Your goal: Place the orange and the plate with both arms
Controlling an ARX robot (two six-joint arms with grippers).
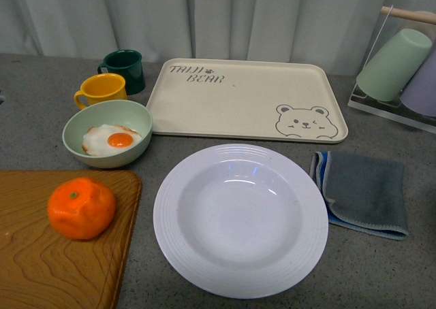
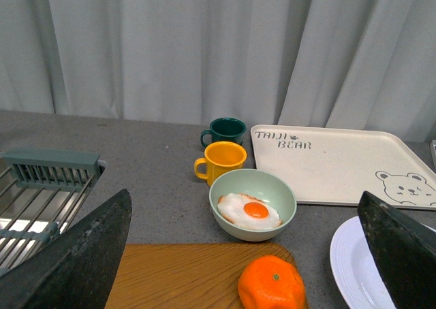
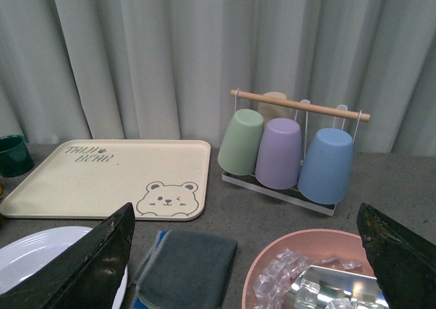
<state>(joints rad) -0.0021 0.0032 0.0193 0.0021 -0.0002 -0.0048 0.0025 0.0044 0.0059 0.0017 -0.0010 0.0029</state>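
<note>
A bright orange, dimpled round fruit with a green stem dot [image 1: 82, 208] sits on a brown wooden board [image 1: 41, 268] at the near left. Just right of the board, not touching it, lies a large round white deep plate [image 1: 170, 248], which is empty. The left gripper [image 2: 243, 201] hangs back from the orange, spread wide and holding nothing. The right gripper [image 3: 245, 212] is just as wide and empty, with the plate to its near left.

By the look of it, neither grasp has begun. The left arm should come down over the fruit's widest part and close gently so it cannot roll. The right arm should pinch the plate's right rim and lift it level.

Farther back stand a pale green bowl [image 1: 102, 160] holding a fried egg [image 1: 112, 140] and a cream bear-print tray [image 1: 245, 101]. Neither arm shows in the front view. The board's near edge is cut off, and nothing marks where the things should go.
</note>
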